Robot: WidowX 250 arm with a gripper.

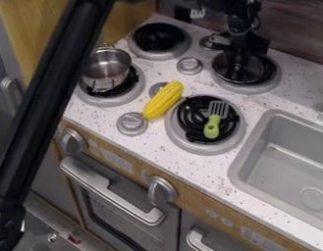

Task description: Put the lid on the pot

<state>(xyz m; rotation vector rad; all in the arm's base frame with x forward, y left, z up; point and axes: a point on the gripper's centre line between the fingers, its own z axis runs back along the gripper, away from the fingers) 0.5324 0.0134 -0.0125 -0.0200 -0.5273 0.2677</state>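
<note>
My gripper (239, 58) hangs over the back right burner, directly above the pot lid. The lid (237, 73) is dark and see-through with a thin shiny rim, and it lies on that burner; the gripper hides its upper middle, and I cannot tell whether the two touch. On the left burner stands the small silver pot (106, 67), upright and uncovered, its inside visible.
A yellow corn cob (163, 100) lies between the left and front right burners. On the front right burner rests a green-handled spatula (214, 120). Knobs (190, 65) rise between burners. The grey sink (282, 162) is at the right. A black arm section crosses the left side.
</note>
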